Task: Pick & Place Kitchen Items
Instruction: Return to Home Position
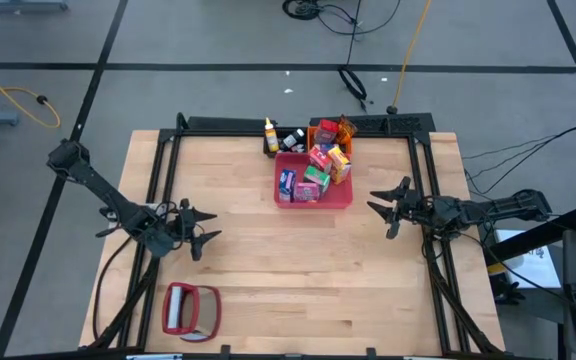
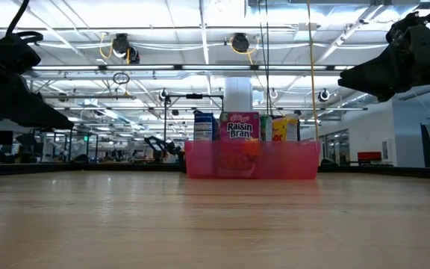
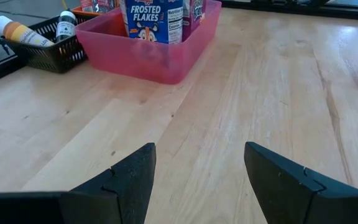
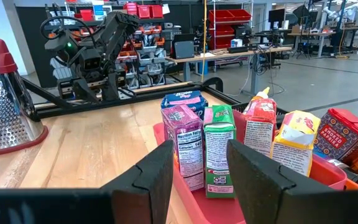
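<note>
The fingers (image 3: 129, 180) of the left gripper (image 1: 213, 226) are spread wide apart and hold nothing. Between them only the bare wooden table (image 1: 298, 270) shows. The right gripper (image 1: 378, 212) is also empty, its fingers only partly open, touching nothing.

The left gripper hangs above the left middle of the table and the right gripper above the right middle. They face each other, well apart, with open wood between them. No loose groceries lie anywhere on that wood.

Farther out, toward the back edge, stands a pink bin (image 1: 280, 200) packed with upright cartons (image 1: 318, 172). Among them are a blue cereal box (image 3: 151, 18), a raisin bran box (image 2: 239, 128) and a green carton (image 4: 219, 149). Touching the bin's back left corner is a black basket (image 3: 48, 56) holding small bottles (image 3: 17, 31). A red tin (image 4: 344, 134) sits in a further container just behind the pink bin.

Near the front left corner, well apart from everything else, a red-framed metal grater (image 1: 190, 310) stands upright. It does not seem to be one of the items to sort.

The sorting looks finished, with every small item already in a container. Probably all that is left is for both arms to draw back to their rest pose.
</note>
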